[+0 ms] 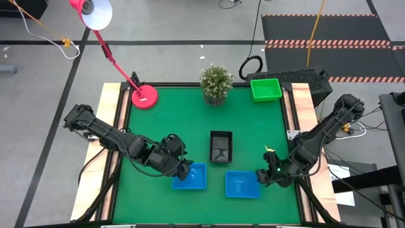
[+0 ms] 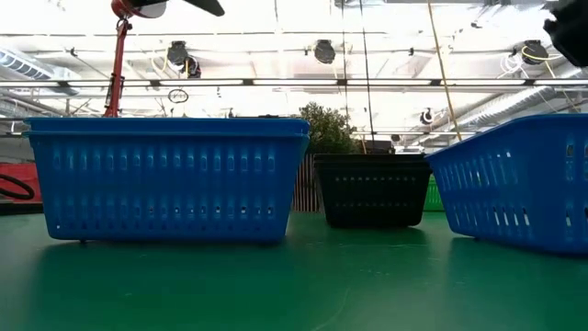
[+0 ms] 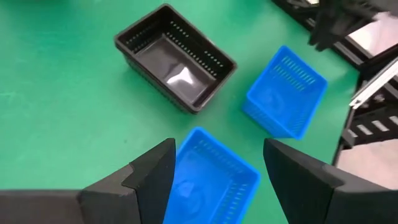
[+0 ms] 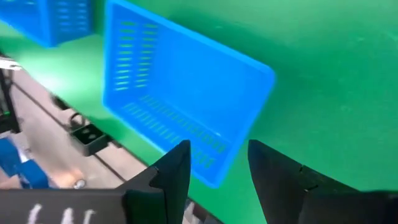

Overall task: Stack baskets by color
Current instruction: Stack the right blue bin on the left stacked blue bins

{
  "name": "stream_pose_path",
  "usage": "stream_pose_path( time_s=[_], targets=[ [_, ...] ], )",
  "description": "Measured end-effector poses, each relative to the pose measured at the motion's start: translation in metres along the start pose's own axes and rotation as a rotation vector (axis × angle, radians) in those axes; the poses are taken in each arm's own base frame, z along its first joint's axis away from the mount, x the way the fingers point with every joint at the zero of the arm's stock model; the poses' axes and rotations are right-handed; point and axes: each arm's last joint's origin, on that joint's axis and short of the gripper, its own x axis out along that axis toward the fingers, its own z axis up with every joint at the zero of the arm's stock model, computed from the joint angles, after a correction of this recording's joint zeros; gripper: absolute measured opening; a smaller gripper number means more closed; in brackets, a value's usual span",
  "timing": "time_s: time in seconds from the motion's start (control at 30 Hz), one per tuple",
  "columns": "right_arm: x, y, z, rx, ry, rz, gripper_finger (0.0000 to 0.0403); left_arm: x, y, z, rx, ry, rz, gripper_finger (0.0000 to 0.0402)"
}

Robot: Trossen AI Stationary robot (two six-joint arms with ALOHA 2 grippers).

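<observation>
Green table mat [image 1: 190,120]; grey room floor [image 1: 50,76] surrounds it. Left gripper [image 3: 214,171] spread above one blue basket [image 3: 208,186]. Right gripper [image 4: 217,165] parted, nothing clamped, beside the other blue basket [image 4: 180,87].

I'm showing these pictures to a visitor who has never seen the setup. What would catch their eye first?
Most likely the two bright blue baskets at the near edge of the green table: the left blue basket beside the left end effector, the right blue basket beside the right end effector. Next, the black basket at the centre, then the green basket, potted plant and red lamp along the far edge.
</observation>
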Motion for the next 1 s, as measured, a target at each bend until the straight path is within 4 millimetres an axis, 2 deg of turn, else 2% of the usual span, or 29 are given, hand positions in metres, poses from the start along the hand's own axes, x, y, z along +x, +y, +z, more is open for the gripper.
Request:
stream_pose_path(
  time_s=[0.23, 0.37, 0.53, 0.73, 0.87, 1.0],
  targets=[
    [0.019, -0.019, 0.004, -0.016, -0.005, -0.011, 0.0155, 0.0, -0.004, 0.002, -0.043, -0.011, -0.04, 0.0246],
    [0.033, -0.027, 0.007, -0.026, 0.01, 0.07, 0.0151, 0.0, -0.008, 0.004, -0.068, -0.032, -0.078, 0.0246],
    [0.048, -0.041, 0.01, -0.065, -0.002, 0.04, 0.0114, 0.0, -0.008, 0.005, -0.111, -0.048, -0.074, 0.0246],
    [0.049, -0.039, 0.009, -0.118, 0.002, 0.064, 0.0016, 0.0, -0.007, 0.006, -0.151, -0.08, -0.056, 0.0246],
    [0.049, -0.035, 0.008, -0.14, 0.021, 0.101, 0.0012, 0.0, -0.006, 0.008, -0.161, -0.093, -0.047, 0.0246],
    [0.039, -0.029, 0.006, -0.149, 0.052, 0.188, 0.0006, 0.003, -0.005, 0.014, -0.207, -0.11, -0.057, 0.0246]
  ],
)
